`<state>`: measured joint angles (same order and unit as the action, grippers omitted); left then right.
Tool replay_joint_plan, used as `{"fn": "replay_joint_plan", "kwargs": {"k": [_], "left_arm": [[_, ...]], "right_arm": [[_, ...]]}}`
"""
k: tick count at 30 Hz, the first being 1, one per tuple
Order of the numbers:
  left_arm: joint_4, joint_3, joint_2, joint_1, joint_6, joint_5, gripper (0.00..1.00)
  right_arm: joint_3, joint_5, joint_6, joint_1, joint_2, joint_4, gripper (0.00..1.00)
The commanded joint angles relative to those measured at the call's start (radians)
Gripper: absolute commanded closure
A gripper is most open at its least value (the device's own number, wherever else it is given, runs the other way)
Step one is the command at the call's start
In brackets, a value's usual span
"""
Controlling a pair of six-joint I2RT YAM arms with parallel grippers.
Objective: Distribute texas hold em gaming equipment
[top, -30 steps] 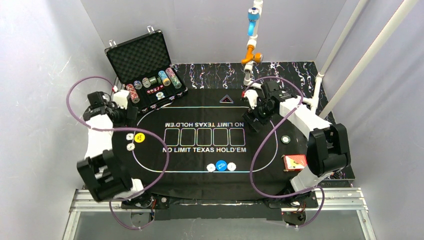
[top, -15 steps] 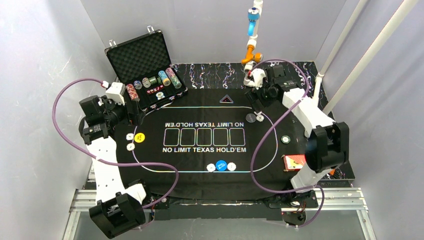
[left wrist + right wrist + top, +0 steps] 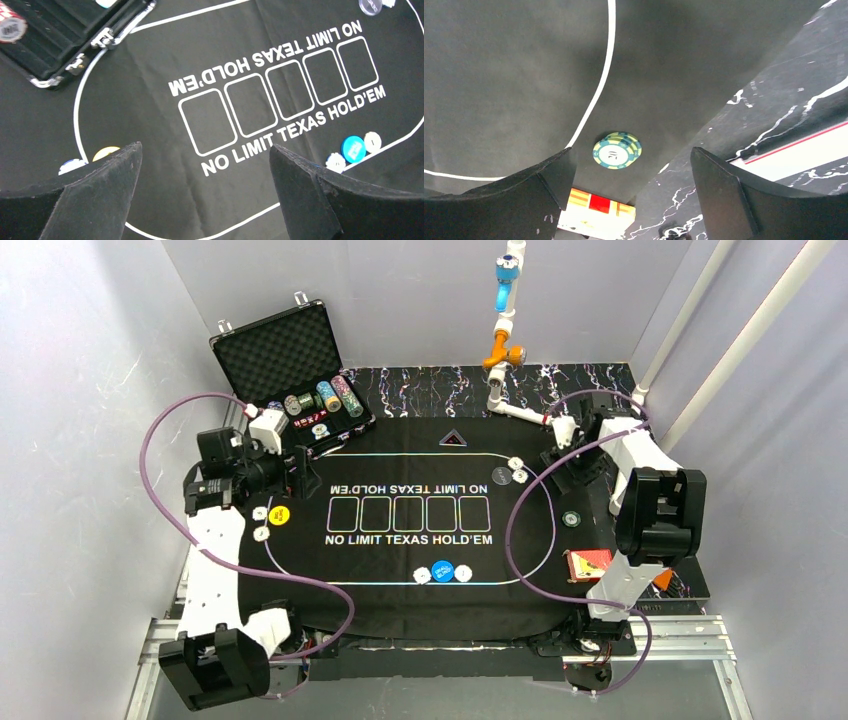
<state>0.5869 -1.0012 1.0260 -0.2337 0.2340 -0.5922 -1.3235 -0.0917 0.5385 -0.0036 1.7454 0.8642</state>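
My left gripper (image 3: 302, 472) is open and empty above the mat's left end, just in front of the open case of striped chips (image 3: 305, 403). In its wrist view (image 3: 205, 147) a yellow button (image 3: 106, 151) and a white chip (image 3: 70, 164) lie by the left finger. A blue button (image 3: 354, 148) lies between two white chips further off. My right gripper (image 3: 565, 468) is open and empty over the mat's right edge. Its wrist view (image 3: 631, 150) looks down on a green-and-yellow chip (image 3: 617, 150) and the red card deck (image 3: 596, 212). Small chips (image 3: 516, 469) lie at the mat's far right.
The black mat (image 3: 400, 445) covers most of the marbled table. The open black case (image 3: 275, 350) stands at the back left. A white post with orange and blue fittings (image 3: 503, 330) rises at the back. The purple cables (image 3: 180, 530) loop beside both arms.
My left gripper has swung from beside the case rightward onto the mat's left end. My right gripper has drawn back to the right, uncovering small chips at the mat's far right.
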Motion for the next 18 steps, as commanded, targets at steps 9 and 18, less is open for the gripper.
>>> {"fn": "replay_joint_plan", "kwargs": {"k": [9,18], "left_arm": [[0.033,0.005,0.045,0.050,-0.007,0.028,0.01],[0.031,0.006,0.054,0.051,-0.007,0.029,0.01]], "right_arm": [[0.155,0.067,0.013,0.014,-0.035,-0.020,0.17],[0.208,0.088,0.013,0.014,-0.040,-0.049,0.21]]}}
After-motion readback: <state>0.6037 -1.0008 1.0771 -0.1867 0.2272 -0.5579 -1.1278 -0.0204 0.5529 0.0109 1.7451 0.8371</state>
